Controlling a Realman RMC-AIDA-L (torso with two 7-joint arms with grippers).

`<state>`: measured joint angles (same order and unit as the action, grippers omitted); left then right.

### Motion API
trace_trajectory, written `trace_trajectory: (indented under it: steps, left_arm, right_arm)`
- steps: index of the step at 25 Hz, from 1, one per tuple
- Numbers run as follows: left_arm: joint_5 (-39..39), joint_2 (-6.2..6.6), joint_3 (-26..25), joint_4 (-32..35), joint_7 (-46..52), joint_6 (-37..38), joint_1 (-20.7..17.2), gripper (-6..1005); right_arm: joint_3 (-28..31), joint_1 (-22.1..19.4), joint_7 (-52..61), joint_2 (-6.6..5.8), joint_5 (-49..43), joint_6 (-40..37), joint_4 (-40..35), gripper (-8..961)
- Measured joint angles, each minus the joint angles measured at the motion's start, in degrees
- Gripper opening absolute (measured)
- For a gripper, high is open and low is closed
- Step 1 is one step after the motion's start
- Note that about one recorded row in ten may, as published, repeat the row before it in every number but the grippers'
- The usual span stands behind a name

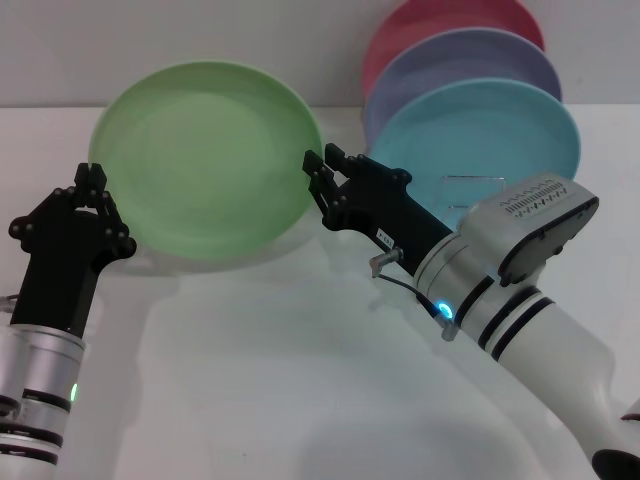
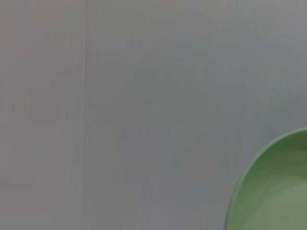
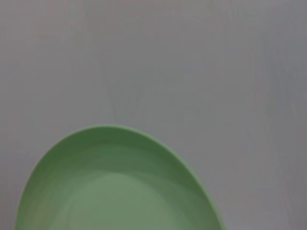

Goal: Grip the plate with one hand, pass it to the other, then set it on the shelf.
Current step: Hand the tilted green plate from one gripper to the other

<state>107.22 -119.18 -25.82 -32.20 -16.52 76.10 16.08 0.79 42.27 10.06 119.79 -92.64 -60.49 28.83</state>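
- The light-green plate (image 1: 207, 160) sits tilted, upper left of centre, above the white worktop (image 1: 280, 370).
- The right gripper (image 1: 318, 172) pinches its right rim.
- The left gripper (image 1: 92, 180) touches its left rim; whether its jaws pinch, I cannot tell.
- The turquoise plate (image 1: 490, 140) stands upper right in the wire rack (image 1: 470, 190).

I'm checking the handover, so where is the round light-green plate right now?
In the head view, the round matte light-green plate is left of centre, tilted, between the left gripper at its left rim and the right gripper at its right rim.

On my rt wrist cam I saw the green plate (image 3: 115, 191) filling the lower part, w/ plain grey wall (image 3: 192, 62) behind.
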Motion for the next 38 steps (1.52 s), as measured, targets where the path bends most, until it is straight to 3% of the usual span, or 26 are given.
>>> trace_trajectory:
  steps: [6,38]
  left_arm:
    - [0.0,0.0,0.1,0.1,0.0,-0.5,0.1,55]
    - [0.0,0.0,0.1,0.1,0.0,-1.2,0.2,60]
  right_arm:
    - [0.0,0.0,0.0,0.0,0.0,0.0,-0.1,234]
    - [0.0,-0.5,0.0,0.0,-0.1,0.0,-0.2,233]
